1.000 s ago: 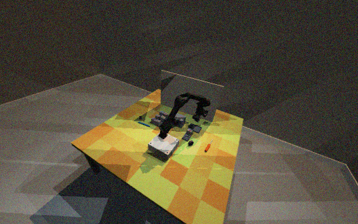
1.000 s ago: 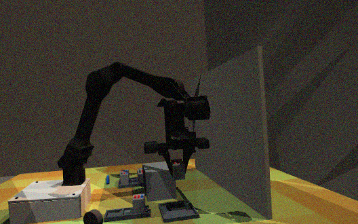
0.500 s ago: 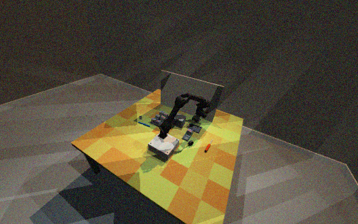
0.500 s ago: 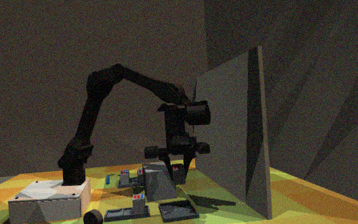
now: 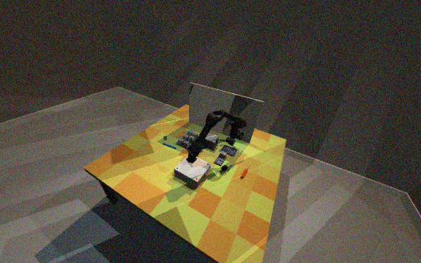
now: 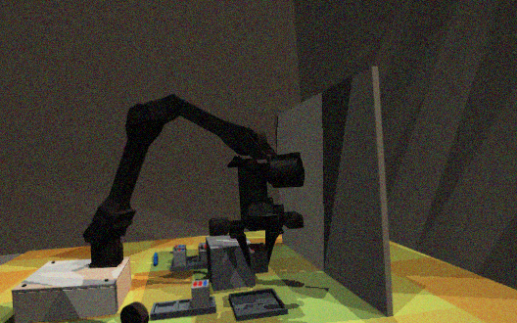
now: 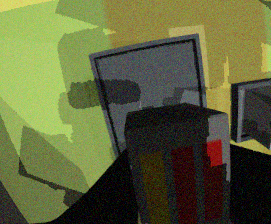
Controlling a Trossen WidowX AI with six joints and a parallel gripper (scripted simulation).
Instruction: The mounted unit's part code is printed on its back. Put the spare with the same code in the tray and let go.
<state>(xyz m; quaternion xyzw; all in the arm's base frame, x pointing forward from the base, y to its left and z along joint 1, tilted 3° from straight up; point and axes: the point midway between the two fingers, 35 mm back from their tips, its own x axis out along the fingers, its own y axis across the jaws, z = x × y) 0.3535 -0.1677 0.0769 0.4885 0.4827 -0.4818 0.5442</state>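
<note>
My gripper (image 5: 231, 140) (image 6: 260, 261) (image 7: 164, 149) is shut on a dark grey block (image 6: 259, 255) (image 7: 168, 130), held upright above the table. In the wrist view its face shows one dull yellow and two red stripes, mostly in shadow. The empty grey tray (image 5: 229, 150) (image 6: 258, 304) (image 7: 151, 72) shows just beyond the block in the wrist view, partly hidden by it. A grey box-shaped housing (image 5: 212, 140) (image 6: 227, 266) stands beside the gripper in the exterior view. The mounted unit and its code cannot be made out.
A narrow rack (image 5: 219, 160) (image 6: 174, 309) beside the tray bears a block (image 6: 200, 296) with blue and red marks. Several more blocks stand in a rack (image 6: 182, 266) farther off. A tall panel (image 5: 212, 104) (image 6: 355, 186) stands behind. An orange screwdriver (image 5: 244, 173) and a blue pen (image 5: 169, 146) lie apart.
</note>
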